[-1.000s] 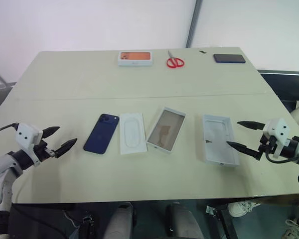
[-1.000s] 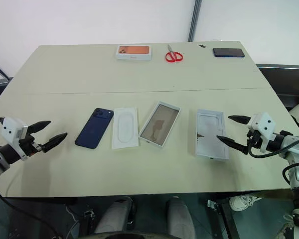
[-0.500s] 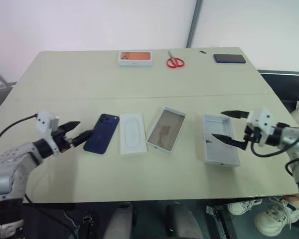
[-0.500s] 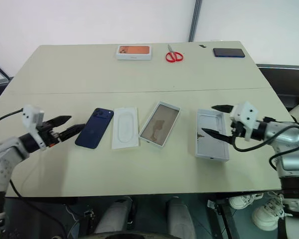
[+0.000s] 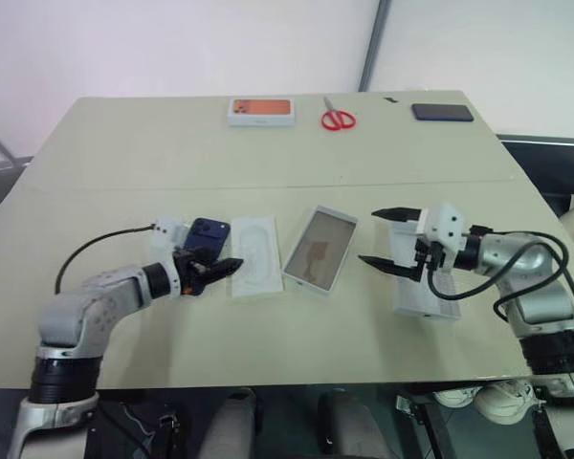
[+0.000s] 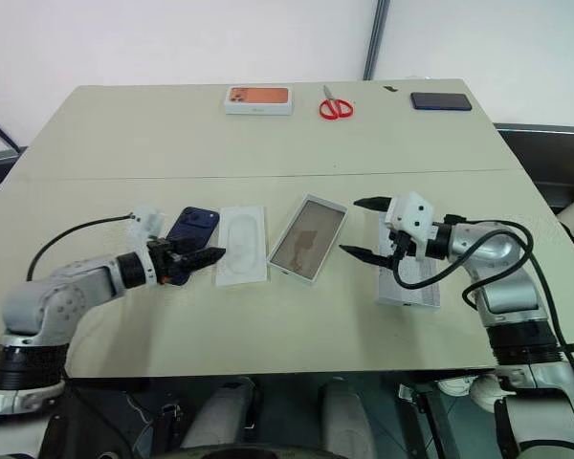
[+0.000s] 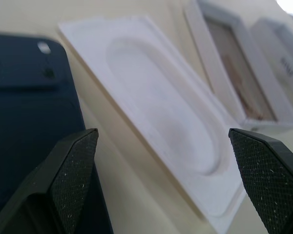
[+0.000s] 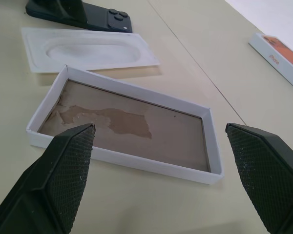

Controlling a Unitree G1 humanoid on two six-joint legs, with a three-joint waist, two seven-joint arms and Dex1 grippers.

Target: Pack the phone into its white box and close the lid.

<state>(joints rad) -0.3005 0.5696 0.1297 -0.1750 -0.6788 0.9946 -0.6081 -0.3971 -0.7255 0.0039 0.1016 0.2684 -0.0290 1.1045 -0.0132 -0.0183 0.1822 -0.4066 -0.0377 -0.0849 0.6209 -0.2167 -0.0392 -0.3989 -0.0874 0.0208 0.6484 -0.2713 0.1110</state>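
Under left gripper (image 5: 213,269): phone (image 5: 209,232).

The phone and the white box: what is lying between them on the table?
Between the phone and the white box lies the flat white insert with an oval outline, seen in both eye views.

on the table (image 6: 297,325) lie the phone (image 6: 192,227), insert (image 6: 241,245), box (image 6: 307,239) and lid (image 6: 411,277) in a row, the left gripper (image 6: 197,258) spread over the phone, the right gripper (image 6: 364,228) spread between box and lid.
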